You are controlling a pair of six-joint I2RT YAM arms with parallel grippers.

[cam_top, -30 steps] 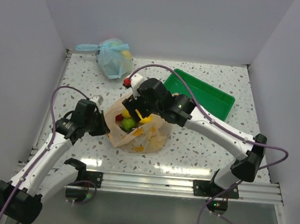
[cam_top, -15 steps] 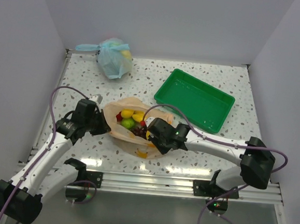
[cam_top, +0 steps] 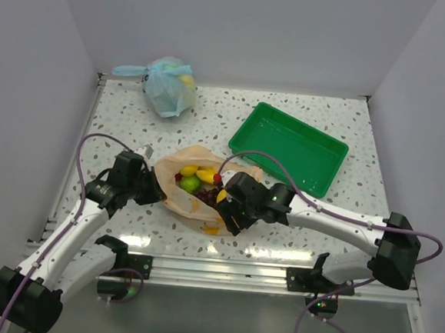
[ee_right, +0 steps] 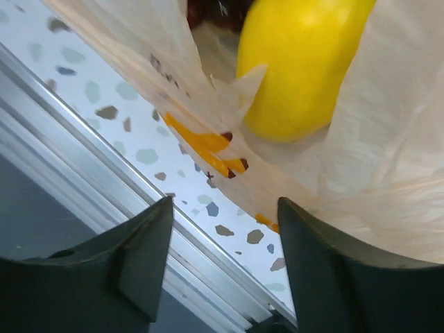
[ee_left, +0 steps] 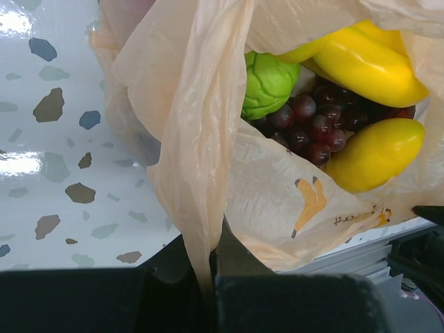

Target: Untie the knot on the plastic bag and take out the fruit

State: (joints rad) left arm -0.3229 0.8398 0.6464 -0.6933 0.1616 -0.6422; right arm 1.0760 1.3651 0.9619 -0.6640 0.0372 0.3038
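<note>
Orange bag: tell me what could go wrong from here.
1. The left pincer grips only a thin fold of the bag; a pull could tear it or slip free.
2. The right pincer is open with bag film between it and the mango; closing may catch only plastic.
3. The bag lies close to the front rail; spilled pieces could roll off.

Top view: bright, even overhead light, soft short shadows, sharp throughout. White glare patches on the table point(cam_top: 277, 253) along its near edge, faint glints in the green tray point(cam_top: 290, 145). Left wrist: glare on the table at left, plastic bag point(ee_left: 201, 139) lit through and glowing, left gripper point(ee_left: 208, 284) near-black, blurred. Right wrist: very close, soft focus, right gripper point(ee_right: 225, 229) a dark silhouette, yellow fruit point(ee_right: 298, 62) near saturation
</note>
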